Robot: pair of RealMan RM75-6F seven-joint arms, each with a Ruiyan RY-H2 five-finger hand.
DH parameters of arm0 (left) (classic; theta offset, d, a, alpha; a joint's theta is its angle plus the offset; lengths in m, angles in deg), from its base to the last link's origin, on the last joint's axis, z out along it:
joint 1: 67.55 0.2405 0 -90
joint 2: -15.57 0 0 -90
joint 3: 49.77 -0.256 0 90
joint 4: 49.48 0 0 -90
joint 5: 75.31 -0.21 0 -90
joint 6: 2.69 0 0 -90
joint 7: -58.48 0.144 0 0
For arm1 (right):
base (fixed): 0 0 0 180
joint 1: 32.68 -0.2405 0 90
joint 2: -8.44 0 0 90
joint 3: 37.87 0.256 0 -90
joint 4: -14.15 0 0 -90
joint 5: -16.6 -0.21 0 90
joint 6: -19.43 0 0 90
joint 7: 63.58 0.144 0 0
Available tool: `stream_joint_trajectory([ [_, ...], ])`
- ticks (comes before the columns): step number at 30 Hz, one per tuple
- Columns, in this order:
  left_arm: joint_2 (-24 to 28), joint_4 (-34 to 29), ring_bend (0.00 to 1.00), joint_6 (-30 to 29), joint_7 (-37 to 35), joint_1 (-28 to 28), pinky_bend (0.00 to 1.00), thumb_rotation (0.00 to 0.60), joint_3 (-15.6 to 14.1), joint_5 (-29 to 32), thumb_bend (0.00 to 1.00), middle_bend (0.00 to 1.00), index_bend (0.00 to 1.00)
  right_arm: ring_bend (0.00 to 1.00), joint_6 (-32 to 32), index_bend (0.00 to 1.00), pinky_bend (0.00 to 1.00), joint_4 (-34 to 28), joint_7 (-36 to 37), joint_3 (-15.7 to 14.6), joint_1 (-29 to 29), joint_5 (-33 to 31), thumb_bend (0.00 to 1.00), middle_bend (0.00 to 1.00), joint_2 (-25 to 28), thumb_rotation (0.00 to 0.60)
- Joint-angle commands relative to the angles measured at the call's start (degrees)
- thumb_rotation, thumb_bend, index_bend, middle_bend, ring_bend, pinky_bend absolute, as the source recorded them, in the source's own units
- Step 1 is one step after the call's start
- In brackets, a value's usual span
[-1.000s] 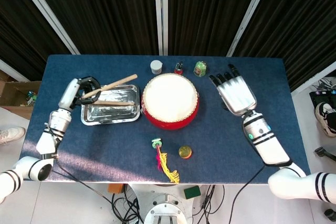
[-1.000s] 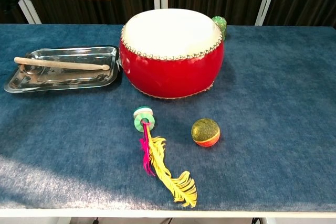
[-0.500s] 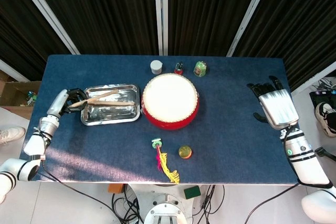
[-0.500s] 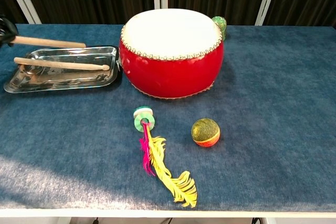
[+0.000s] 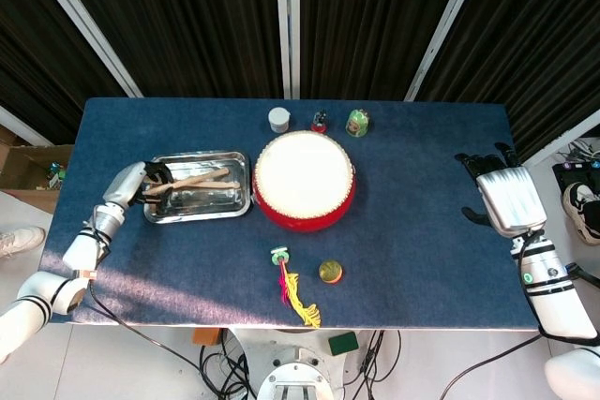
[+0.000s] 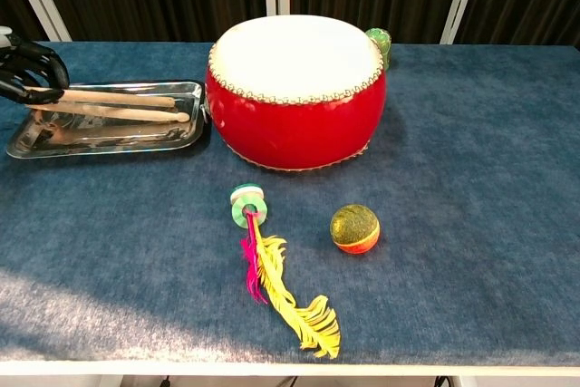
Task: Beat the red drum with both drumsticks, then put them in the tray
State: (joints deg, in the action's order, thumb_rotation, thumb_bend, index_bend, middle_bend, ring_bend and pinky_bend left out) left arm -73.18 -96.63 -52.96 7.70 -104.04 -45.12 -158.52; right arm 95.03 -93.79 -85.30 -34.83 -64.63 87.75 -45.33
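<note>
The red drum point(image 5: 305, 181) point(image 6: 294, 115) with its pale skin stands mid-table. Left of it lies the metal tray point(image 5: 202, 206) point(image 6: 100, 144). One wooden drumstick point(image 6: 122, 114) rests inside the tray. My left hand point(image 5: 141, 181) point(image 6: 27, 74), at the tray's left end, grips the other drumstick point(image 5: 192, 178) point(image 6: 113, 98). That stick lies low over the tray, just above the first and almost parallel to it. My right hand point(image 5: 507, 197) hovers by the table's right edge, far from the drum, fingers apart and holding nothing. The chest view does not show it.
A feathered shuttlecock point(image 5: 292, 288) point(image 6: 272, 274) and a small orange-green ball point(image 5: 330, 272) point(image 6: 354, 228) lie in front of the drum. Behind the drum stand a white cup point(image 5: 279, 119), a small figure point(image 5: 320, 122) and a green toy point(image 5: 357, 122) point(image 6: 379, 41).
My left hand has brought its drumstick down from above the tray until it lies low over it beside the other stick. My right hand has pulled back from beside the drum to the table's right edge.
</note>
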Motion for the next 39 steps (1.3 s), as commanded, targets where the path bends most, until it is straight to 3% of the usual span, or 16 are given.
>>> stream_joint_trajectory([
  [1, -1.59, 1.09, 0.15, -1.51, 11.6, 0.71, 0.24, 0.6, 0.57, 1.99, 0.4, 0.25, 0.3, 0.32, -0.6, 0.27, 0.19, 0.55, 0.89, 0.4, 0.56, 0.34, 0.01, 0.38, -0.2, 0.6],
  [9, 1.79, -6.26, 0.12, -3.41, 24.19, 2.47, 0.2, 0.6, 1.52, 4.79, 0.33, 0.17, 0.2, 0.31, -1.56, 0.26, 0.19, 2.68, 3.37, 0.89, 2.48, 0.85, 0.01, 0.38, -0.93, 0.6],
  [14, 8.69, -16.32, 0.12, -13.13, 31.08, 7.29, 0.2, 0.6, 3.94, 6.92, 0.3, 0.16, 0.19, 0.18, -1.79, 0.17, 0.18, 4.37, 6.82, 0.69, 4.81, 0.5, 0.05, 0.31, -0.24, 0.6],
  [19, 17.39, -26.05, 0.13, -24.06, 41.33, 14.14, 0.2, 0.6, 4.28, 8.12, 0.3, 0.17, 0.2, 0.1, 1.2, 0.12, 0.15, 9.07, 17.78, 0.08, 8.87, 5.13, 0.15, 0.25, 0.14, 0.6],
  [27, 24.62, -36.03, 0.13, -33.38, 44.98, 23.38, 0.2, 0.6, 0.04, 5.5, 0.3, 0.19, 0.22, 0.03, 9.65, 0.06, 0.07, 15.78, 25.16, -1.88, 16.1, 11.37, 0.18, 0.17, -2.76, 0.6],
  [34, 24.09, -39.69, 0.13, -40.23, 47.68, 30.09, 0.2, 0.6, -4.59, 0.96, 0.3, 0.19, 0.22, 0.02, 16.41, 0.06, 0.05, 19.13, 28.37, -3.75, 22.73, 14.25, 0.18, 0.17, -5.61, 0.6],
  [39, 23.68, -41.18, 0.13, -40.96, 48.68, 32.79, 0.2, 0.6, -6.97, -0.62, 0.3, 0.19, 0.22, 0.02, 17.28, 0.05, 0.05, 21.34, 30.26, -5.04, 25.32, 15.88, 0.18, 0.17, -7.02, 0.6],
])
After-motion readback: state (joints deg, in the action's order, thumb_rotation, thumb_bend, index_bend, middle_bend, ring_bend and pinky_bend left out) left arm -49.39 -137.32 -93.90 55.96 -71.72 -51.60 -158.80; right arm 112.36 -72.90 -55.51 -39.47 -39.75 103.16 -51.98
